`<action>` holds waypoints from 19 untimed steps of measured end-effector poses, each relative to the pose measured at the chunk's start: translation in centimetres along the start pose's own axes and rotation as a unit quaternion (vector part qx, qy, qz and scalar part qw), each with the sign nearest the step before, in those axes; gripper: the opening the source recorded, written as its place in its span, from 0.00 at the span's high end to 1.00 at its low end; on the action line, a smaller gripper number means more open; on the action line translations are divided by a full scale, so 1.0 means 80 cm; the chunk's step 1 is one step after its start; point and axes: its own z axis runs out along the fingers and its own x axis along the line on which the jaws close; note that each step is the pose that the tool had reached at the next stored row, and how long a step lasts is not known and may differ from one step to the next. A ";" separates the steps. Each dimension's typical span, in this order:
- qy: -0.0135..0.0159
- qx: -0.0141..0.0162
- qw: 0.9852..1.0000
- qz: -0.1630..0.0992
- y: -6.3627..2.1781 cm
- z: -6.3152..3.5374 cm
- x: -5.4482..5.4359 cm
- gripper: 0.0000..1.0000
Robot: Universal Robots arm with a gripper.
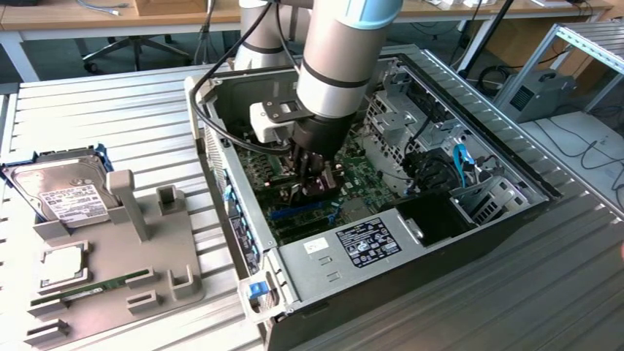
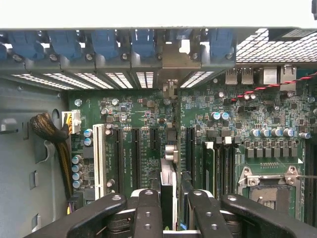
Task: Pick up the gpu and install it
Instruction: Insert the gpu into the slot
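A: Where is the gripper (image 2: 174,199)?

B: Inside the open case (image 1: 390,241), low over the board (image 2: 143,119), roughly mid-board between the case's long walls.

A: Jaw state?

B: Pinched on the gpu (image 2: 168,181). In the wrist view the card is edge-on, a thin strip clamped between the two inner fingers (image 2: 147,208).

A: Card orientation?

B: Standing on edge, at right angles to the board. It runs from the fingers to the case's rear wall. Its pale bracket (image 2: 174,55) sits at that wall, among the row of blue clips (image 2: 104,42).

A: Which slot?

B: It lines up with the black slots (image 2: 134,153) in the middle of the board, well apart from the white slot (image 2: 99,153) and to one side of the socket (image 2: 267,186). Whether its lower edge is in a slot or just above one, I cannot tell; the fingers hide that part.

A: Anything outside the case?

B: On the table (image 1: 117,110), by the edge at the exterior view's left, there is a grey stand (image 1: 146,248). A drive (image 1: 63,194) lies at its far end. A green memory stick (image 1: 93,287) lies along its near edge.

A: Case position?

B: Lying on its side with the open face up, in the middle of the table.
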 end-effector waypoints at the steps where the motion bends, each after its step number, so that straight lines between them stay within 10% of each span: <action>1: 0.000 0.000 1.000 0.000 0.000 0.000 -0.002 0.74; 19: 0.001 0.000 1.000 -0.008 0.001 0.006 -0.002 0.74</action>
